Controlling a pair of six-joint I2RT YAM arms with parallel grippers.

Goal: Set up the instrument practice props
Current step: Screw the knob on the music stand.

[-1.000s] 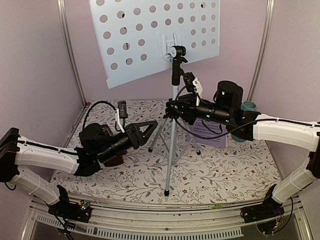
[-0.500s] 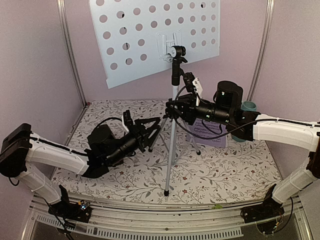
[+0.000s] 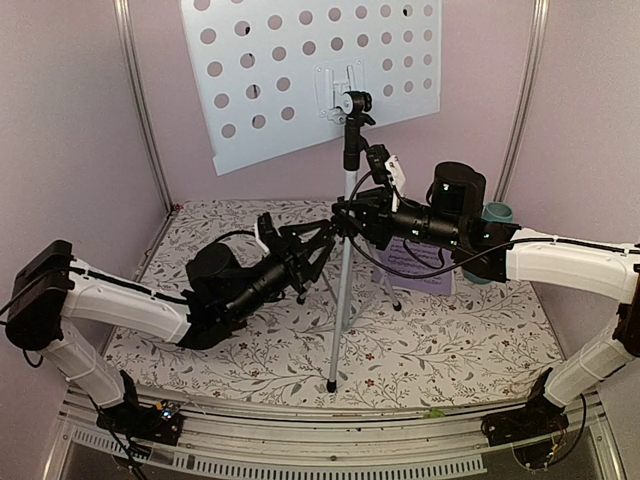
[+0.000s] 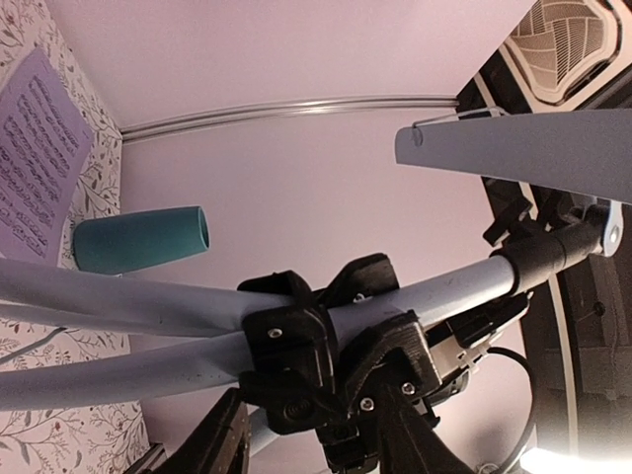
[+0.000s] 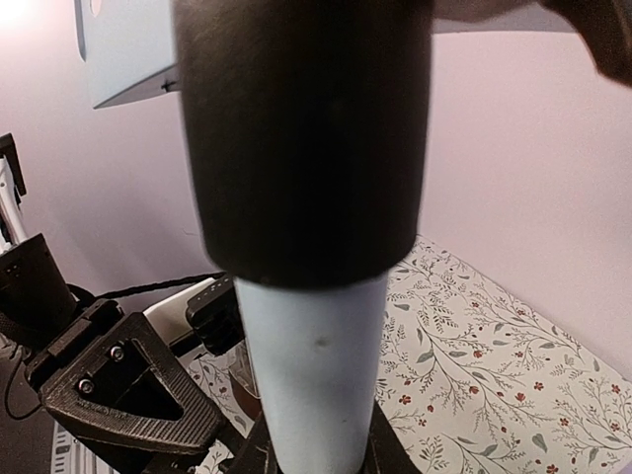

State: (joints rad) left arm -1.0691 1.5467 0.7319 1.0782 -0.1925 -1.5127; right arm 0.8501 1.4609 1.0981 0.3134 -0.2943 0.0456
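The music stand has a pale-blue perforated desk [image 3: 310, 75] on a silver pole [image 3: 346, 270] with tripod legs. My right gripper [image 3: 346, 214] is shut on that pole just below the black collar; in the right wrist view the pole [image 5: 311, 365] fills the frame between the jaws [image 5: 314, 452]. My left gripper [image 3: 322, 240] is open at the black tripod hub [image 4: 326, 346], its fingers [image 4: 225, 439] spread on either side of the hub's underside. Sheet-music pages [image 3: 425, 268] lie flat behind the right arm, also in the left wrist view [image 4: 35, 163]. My left arm hides the metronome.
A teal cup [image 3: 497, 213] stands at the back right beside the pages, seen too in the left wrist view [image 4: 138, 240]. Lilac walls and metal corner posts [image 3: 140, 100] close in the floral tabletop [image 3: 450, 340]. One tripod foot [image 3: 331, 385] stands near the front edge.
My left arm has moved slightly right to the tripod hub. The right gripper and the stand have not moved.
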